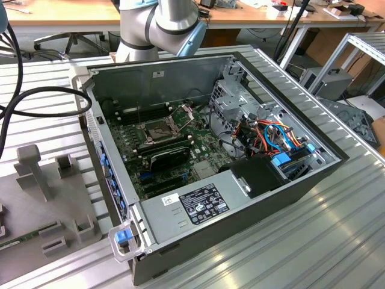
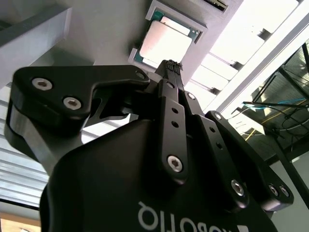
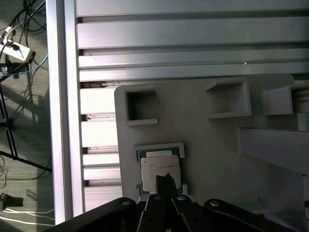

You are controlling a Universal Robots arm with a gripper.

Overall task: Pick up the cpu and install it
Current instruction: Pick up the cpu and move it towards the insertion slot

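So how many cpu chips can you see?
1. The cpu lies in its pocket on the grey tray, right at the tips of the shut gripper in both wrist views. More could be hidden behind the gripper.

- a big silver table (image 1: 337, 229) with long ridges holds it all.
- an open computer case (image 1: 156, 78) lies flat on the table, open side up.
- a grey plate (image 1: 36, 211) with small blocks lies on the table beside the case, at the exterior view's left.
- the cpu (image 3: 157, 166) sits in a small frame on the plate.
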